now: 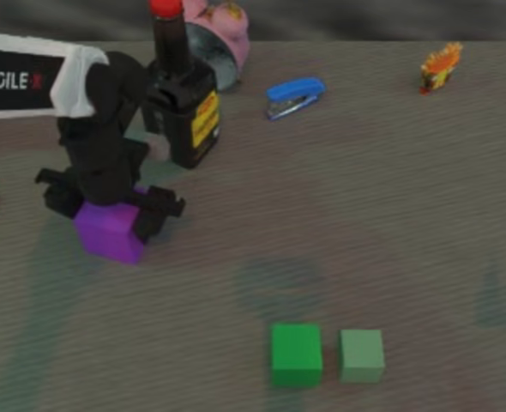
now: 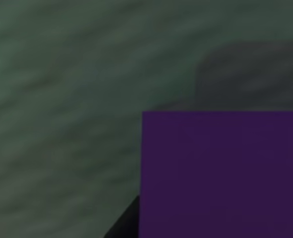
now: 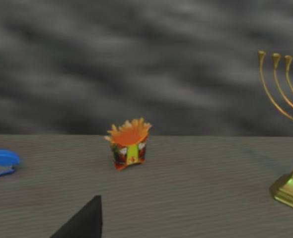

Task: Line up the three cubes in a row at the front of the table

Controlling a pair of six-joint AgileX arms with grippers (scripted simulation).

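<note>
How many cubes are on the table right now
3. The large matte purple cube sits at the table's left, under the left gripper. The bright green cube and smaller pale sage-green cube sit side by side near the front edge. None seem hidden.

The table point(image 1: 390, 215) looks like woven cloth, matt and finely ribbed, with faint darker blotches. All three cubes are matt and smooth with no sheen: the purple cube point(image 1: 109, 230) at 9 o'clock, the green cube point(image 1: 296, 353) and the sage cube point(image 1: 361, 355) at 6 o'clock. The bottle point(image 1: 184, 103) at 11 o'clock is dark and glossy, like glass or hard plastic, with a shiny red cap and a paper-like yellow label. The stapler point(image 1: 294, 96) at 12 o'clock has a glossy blue plastic shell over bright metal. The fries carton point(image 3: 128, 144) looks like printed card. The candelabrum point(image 3: 290, 124) is polished brass-like metal. The left arm point(image 1: 30, 81) has a smooth white plastic-looking casing and matt black parts.
</note>
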